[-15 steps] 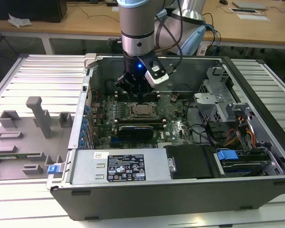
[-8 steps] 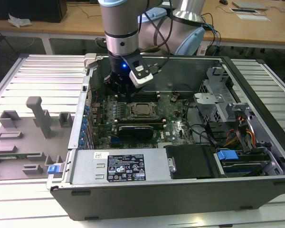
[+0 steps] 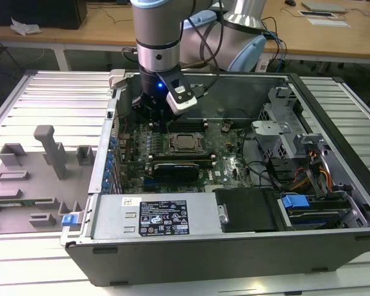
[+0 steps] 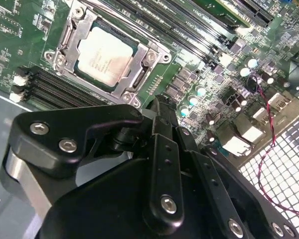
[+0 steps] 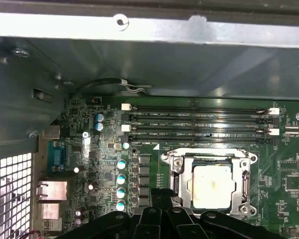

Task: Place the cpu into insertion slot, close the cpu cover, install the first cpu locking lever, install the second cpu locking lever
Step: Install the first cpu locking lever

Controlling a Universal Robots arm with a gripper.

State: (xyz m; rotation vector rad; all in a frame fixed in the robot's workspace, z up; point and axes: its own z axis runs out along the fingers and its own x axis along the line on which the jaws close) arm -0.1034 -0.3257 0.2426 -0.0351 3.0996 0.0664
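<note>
Inside an open computer case (image 3: 234, 250) lying on a slatted metal table (image 3: 49, 92), the arm reaches down over the green motherboard (image 3: 229, 155). The cpu (image 4: 105, 57) sits in the insertion slot (image 4: 135, 49), its pale metallic face up and level. The cpu cover (image 4: 71, 39) lies flat around it, so that the chip shows through the central window. Whether the locking levers at the socket's edges are latched cannot be told. The gripper (image 4: 159, 103) has its two black fingers drawn together with nothing between them. In the second wrist view its tip stands just beside a corner of the socket, clear of the chip, and whether it touches the board cannot be told. In the first wrist view the long memory slots (image 5: 199, 124) run alongside the socket on the side away from the gripper. In the exterior view a long black card (image 3: 179, 166) lies on the near side of the socket. A grey fixture tray (image 3: 24, 185) rests on the table at the exterior view's left, close beside the case.
</note>
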